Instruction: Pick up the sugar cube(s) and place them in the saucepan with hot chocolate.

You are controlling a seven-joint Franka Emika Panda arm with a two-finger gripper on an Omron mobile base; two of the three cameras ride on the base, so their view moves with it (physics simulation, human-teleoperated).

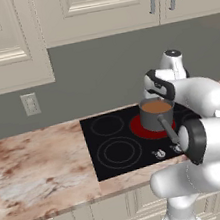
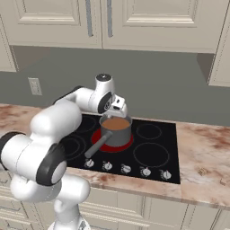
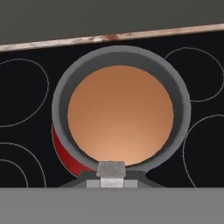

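The small grey saucepan (image 3: 61, 109) stands on the glowing red burner (image 3: 65, 155) of the black cooktop, its long handle (image 2: 94, 147) pointing toward the counter's front. Smooth light-brown hot chocolate (image 3: 120, 116) covers its whole round inside. My gripper (image 3: 112, 183) hangs straight above the pan's near rim, shut on a small pale speckled sugar cube (image 3: 112, 169) held between the dark fingertips. In the base views the white hand (image 2: 117, 104) hovers just over the saucepan (image 1: 156, 117), and the cube is too small to make out there.
The black cooktop (image 2: 152, 155) has other unlit burner rings and a row of knobs (image 2: 126, 168) along its front. Marble counter (image 1: 40, 164) extends to both sides. The grey backsplash and cream wall cabinets (image 2: 148, 22) rise behind the stove.
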